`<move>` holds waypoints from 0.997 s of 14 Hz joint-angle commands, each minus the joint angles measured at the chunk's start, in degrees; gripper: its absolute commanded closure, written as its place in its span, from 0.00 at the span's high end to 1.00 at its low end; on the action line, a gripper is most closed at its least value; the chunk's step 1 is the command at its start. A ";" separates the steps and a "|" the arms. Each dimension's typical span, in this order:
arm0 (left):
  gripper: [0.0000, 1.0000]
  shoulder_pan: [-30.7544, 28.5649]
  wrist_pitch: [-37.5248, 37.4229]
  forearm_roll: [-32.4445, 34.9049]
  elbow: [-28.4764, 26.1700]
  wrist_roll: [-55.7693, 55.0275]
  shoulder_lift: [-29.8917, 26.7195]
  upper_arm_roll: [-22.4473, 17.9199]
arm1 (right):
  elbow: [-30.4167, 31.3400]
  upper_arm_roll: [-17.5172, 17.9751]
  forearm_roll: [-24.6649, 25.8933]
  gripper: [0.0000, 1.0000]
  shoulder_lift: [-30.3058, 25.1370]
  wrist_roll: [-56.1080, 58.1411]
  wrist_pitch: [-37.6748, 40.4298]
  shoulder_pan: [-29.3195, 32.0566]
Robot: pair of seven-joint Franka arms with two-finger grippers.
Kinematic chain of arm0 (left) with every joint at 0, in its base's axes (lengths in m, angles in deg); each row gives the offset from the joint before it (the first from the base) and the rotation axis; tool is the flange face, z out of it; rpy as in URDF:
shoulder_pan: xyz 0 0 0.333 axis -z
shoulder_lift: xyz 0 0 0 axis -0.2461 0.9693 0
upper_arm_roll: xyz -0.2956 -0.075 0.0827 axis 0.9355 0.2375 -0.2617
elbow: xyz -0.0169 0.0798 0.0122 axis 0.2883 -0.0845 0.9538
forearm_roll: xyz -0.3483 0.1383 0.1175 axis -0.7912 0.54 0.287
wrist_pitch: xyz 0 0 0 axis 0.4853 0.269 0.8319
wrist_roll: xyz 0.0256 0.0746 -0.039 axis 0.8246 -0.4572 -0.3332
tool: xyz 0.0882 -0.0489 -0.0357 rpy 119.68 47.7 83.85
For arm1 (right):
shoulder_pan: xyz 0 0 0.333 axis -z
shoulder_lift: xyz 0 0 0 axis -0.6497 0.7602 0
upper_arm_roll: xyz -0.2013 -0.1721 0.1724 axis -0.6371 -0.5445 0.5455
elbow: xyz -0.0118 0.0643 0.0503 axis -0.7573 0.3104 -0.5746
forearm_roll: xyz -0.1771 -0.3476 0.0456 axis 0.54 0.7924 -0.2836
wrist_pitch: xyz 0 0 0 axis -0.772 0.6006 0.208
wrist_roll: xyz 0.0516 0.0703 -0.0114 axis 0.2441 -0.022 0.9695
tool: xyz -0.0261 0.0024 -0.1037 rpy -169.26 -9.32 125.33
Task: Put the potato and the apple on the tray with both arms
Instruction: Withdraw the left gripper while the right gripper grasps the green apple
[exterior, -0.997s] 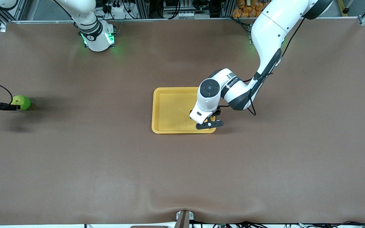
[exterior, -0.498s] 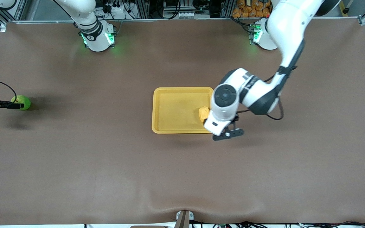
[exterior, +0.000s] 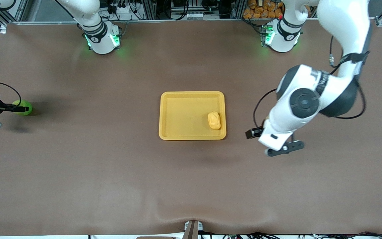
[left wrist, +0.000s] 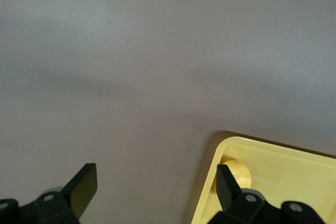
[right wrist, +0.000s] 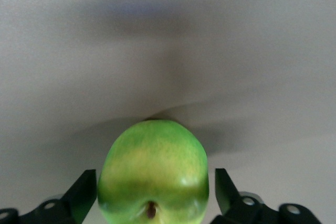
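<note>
On the tray (exterior: pixel 177 116), potato (exterior: pixel 214 120); no readable writing anywhere.

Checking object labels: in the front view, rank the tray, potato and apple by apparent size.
1. tray, by far the largest.
2. potato and apple: alike; the apple is partly hidden by the right gripper, so unranked.
</note>
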 commanded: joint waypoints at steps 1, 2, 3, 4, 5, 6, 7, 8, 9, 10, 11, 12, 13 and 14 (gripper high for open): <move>1.00 -0.56 -1.28 -0.33 -0.84 0.63 -4.40 -0.18 | 1.72 1.20 1.52 0.47 -0.64 0.41 -1.66 1.41; 1.00 -1.43 -1.28 -0.07 -0.84 0.63 -5.02 -0.27 | 1.64 1.20 1.52 0.26 -0.81 0.41 -1.14 1.32; 1.00 -2.57 -1.28 -0.06 -0.84 0.72 -5.98 -0.19 | 1.37 1.28 1.52 0.08 -1.25 0.32 -0.26 1.06; 1.00 -3.63 -1.45 -0.15 -0.93 0.89 -6.86 -0.19 | 0.85 1.37 1.52 0.00 -1.51 0.32 1.58 0.54; 1.00 -4.77 -1.97 -0.06 -0.93 2.11 -7.65 -0.19 | -0.63 1.63 1.43 0.00 -1.51 0.32 3.77 0.45; 1.00 -5.39 -2.15 -0.15 -0.93 3.17 -8.44 -0.19 | -1.87 1.81 1.34 0.00 -1.51 0.40 6.05 0.10; 1.00 -6.44 -2.16 -0.15 -0.93 3.79 -9.15 -0.27 | -3.01 1.90 1.34 0.00 -1.60 0.67 8.16 -0.69; 1.00 -8.28 -2.24 -0.15 -0.93 5.10 -9.76 0.25 | -3.89 1.90 1.34 0.00 -1.95 2.41 10.19 -1.92; 1.00 -9.43 -2.33 -0.67 -0.93 7.29 -10.64 0.34 | -4.51 1.90 1.34 0.00 -2.48 4.25 11.16 -2.36; 1.00 -10.05 -3.11 -0.85 -0.93 9.75 -11.43 0.34 | -4.52 1.90 1.17 0.00 -3.09 5.40 11.78 -2.89; 1.00 -11.19 -4.25 -0.85 -0.93 11.95 -12.57 0.34 | -4.52 1.90 1.08 0.00 -3.88 5.68 12.22 -3.68; 1.00 -11.63 -4.96 -1.03 -1.19 14.84 -14.23 -0.09 | -4.60 1.90 0.99 0.00 -4.50 5.77 13.01 -4.38; 1.00 -11.64 -5.75 -1.03 -1.71 17.66 -16.08 -0.36 | -4.60 1.90 0.99 0.00 -5.11 5.77 13.72 -5.26; 1.00 -11.38 -7.85 -1.03 -1.81 19.77 -17.40 -1.49 | -4.60 1.90 0.91 0.00 -5.73 5.68 14.33 -6.23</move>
